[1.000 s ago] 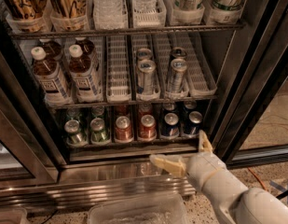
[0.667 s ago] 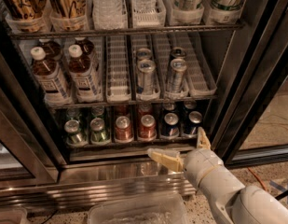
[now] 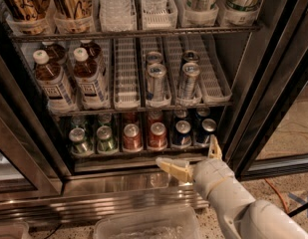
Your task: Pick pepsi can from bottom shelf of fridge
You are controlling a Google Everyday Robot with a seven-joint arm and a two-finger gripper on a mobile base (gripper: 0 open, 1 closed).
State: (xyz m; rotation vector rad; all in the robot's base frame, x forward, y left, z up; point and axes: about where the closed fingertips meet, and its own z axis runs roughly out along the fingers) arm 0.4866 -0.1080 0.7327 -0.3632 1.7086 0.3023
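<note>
Two dark blue pepsi cans with silver lids stand side by side at the right end of the bottom shelf [image 3: 143,152], one [image 3: 182,132] left of the other [image 3: 206,130]. The fridge [image 3: 118,193] is open, its steel base panel below. My gripper [image 3: 186,152] is open and empty. It hovers just in front of the shelf's front rail, below the pepsi cans. One finger [image 3: 171,167] points left and the other [image 3: 214,148] points up.
Two red cans [image 3: 143,135] and two green cans [image 3: 92,140] fill the rest of the bottom shelf. Slim silver-blue cans [image 3: 171,78] and bottles [image 3: 69,81] stand on the rack above. The black door frame [image 3: 265,98] stands at right. A clear plastic bin [image 3: 143,225] lies below.
My gripper has moved slightly to the left, closer to the bottom shelf's front rail. Its fingers stay open. The cans have not moved.
</note>
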